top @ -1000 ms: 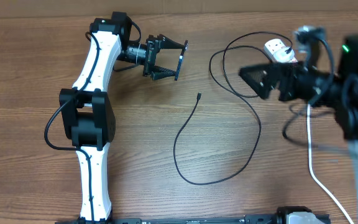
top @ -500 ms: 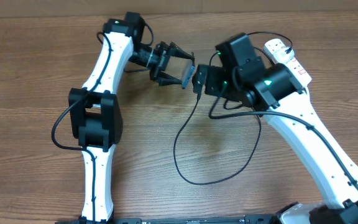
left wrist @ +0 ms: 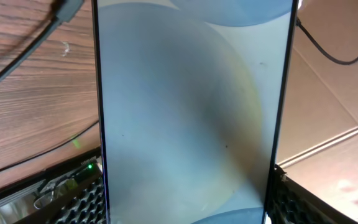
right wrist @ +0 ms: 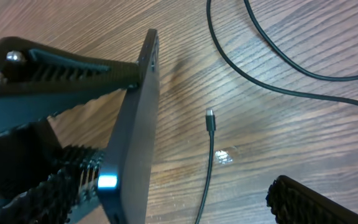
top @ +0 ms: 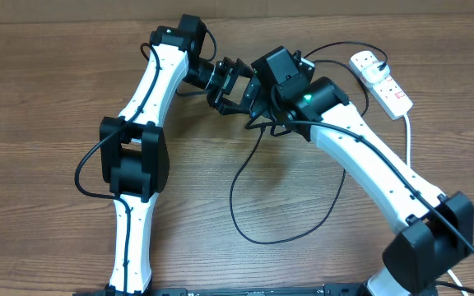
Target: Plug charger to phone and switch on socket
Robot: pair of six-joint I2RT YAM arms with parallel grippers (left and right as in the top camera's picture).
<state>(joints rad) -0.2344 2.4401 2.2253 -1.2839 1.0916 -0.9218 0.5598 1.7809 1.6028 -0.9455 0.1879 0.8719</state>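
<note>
Right arm (top: 369, 164) swung in from the right edge to far-centre of the bench (top: 39, 164). Right pincer (top: 259, 107) was apart and empty, near the charger plug (right wrist: 210, 118), which was lying loose. Left pincer (top: 235, 82) stayed clamped on the phone (right wrist: 138, 124). Right pincer closing on the phone looked next; socket (top: 381, 78) untouched.

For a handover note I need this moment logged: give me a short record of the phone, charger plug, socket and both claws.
phone: gripped in the left claw, seen edge-on from the right wrist
left claw: shut on the phone
right claw: open, empty, close to the charger plug
charger plug: lying on the table, not in the phone
socket: on the table, away from both claws; switch state too small to tell
task state: plugging in not yet done
</note>
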